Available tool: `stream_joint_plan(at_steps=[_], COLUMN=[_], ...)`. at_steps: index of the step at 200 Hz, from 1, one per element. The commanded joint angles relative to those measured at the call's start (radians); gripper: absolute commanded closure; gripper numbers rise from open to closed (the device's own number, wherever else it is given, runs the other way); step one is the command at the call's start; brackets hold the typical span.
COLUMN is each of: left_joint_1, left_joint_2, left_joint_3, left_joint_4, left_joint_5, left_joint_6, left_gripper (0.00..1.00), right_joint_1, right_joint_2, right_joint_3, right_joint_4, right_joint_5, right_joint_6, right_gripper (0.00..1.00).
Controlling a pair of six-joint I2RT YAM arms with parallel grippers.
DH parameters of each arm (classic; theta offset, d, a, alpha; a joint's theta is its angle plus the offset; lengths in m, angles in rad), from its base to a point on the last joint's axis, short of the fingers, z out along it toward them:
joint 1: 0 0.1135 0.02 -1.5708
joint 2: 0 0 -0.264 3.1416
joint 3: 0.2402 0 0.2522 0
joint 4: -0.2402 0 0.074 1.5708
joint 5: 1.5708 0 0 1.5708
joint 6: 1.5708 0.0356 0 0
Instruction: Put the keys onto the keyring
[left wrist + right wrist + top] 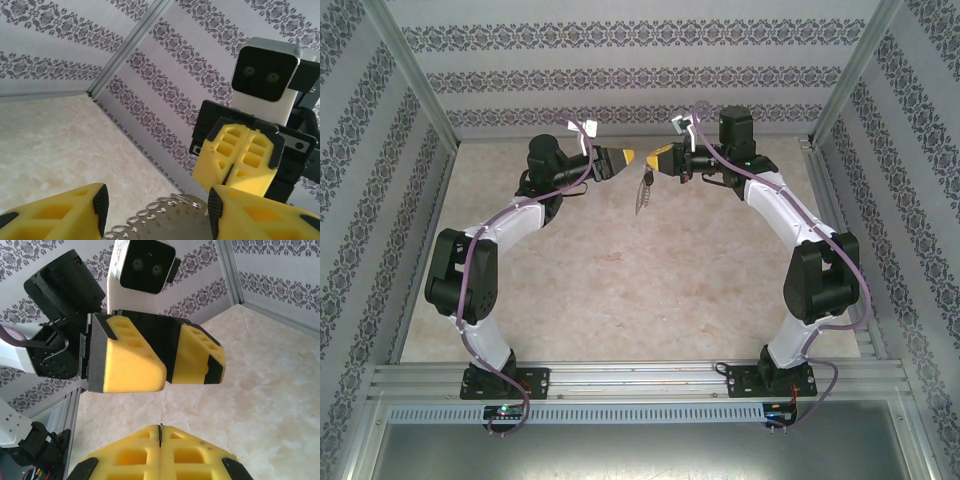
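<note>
The keyring, a silver-grey metal piece with small wire loops along one edge, hangs above the table between both grippers. My right gripper is shut, and a thin dark metal edge shows pinched between its yellow fingers. In the left wrist view the keyring lies between the spread fingers of my open left gripper, touching neither pad clearly. The shut right gripper sits just beyond it. My left gripper faces the right one, tip to tip. I cannot make out the tiny dark key.
Both arms reach over the far middle of the beige marbled table. Patterned walls and aluminium frame posts close in the back and sides. A metal rail runs along the near edge.
</note>
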Motion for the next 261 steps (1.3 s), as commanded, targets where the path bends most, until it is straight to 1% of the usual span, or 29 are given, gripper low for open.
stream_joint_plan(at_steps=[1, 26, 52, 76, 135, 153, 183, 261], left_joint_1=[-0.024, -0.038, -0.047, -0.051, -0.057, -0.062, -0.074, -0.088], left_joint_2=[0.016, 0.028, 0.031, 0.034, 0.054, 0.057, 0.064, 0.071], left_joint_3=[-0.025, -0.036, -0.055, -0.063, -0.072, -0.067, -0.055, -0.043], left_joint_4=[0.114, 0.165, 0.254, 0.299, 0.434, 0.436, 0.43, 0.462], left_joint_5=[0.021, 0.021, 0.014, 0.013, -0.006, -0.007, 0.004, -0.013], left_joint_6=[-0.063, -0.102, -0.155, -0.187, -0.274, -0.279, -0.281, -0.292], left_gripper=[0.44, 0.44, 0.45, 0.47, 0.48, 0.49, 0.55, 0.62], right_joint_1=[0.004, 0.004, 0.005, 0.004, 0.007, 0.007, 0.007, 0.011], right_joint_2=[0.002, 0.003, 0.005, 0.003, 0.002, 0.002, 0.002, 0.001], right_joint_3=[0.0, -0.002, -0.007, -0.013, -0.031, -0.034, -0.036, -0.041], right_joint_4=[0.094, 0.129, 0.161, 0.179, 0.211, 0.214, 0.218, 0.21], right_joint_5=[-0.004, 0.003, 0.004, 0.005, 0.005, 0.005, 0.008, 0.008], right_joint_6=[0.043, 0.074, 0.101, 0.116, 0.14, 0.141, 0.142, 0.135], right_gripper=[1.0, 1.0, 1.0, 1.0, 1.0, 1.0, 1.0, 1.0])
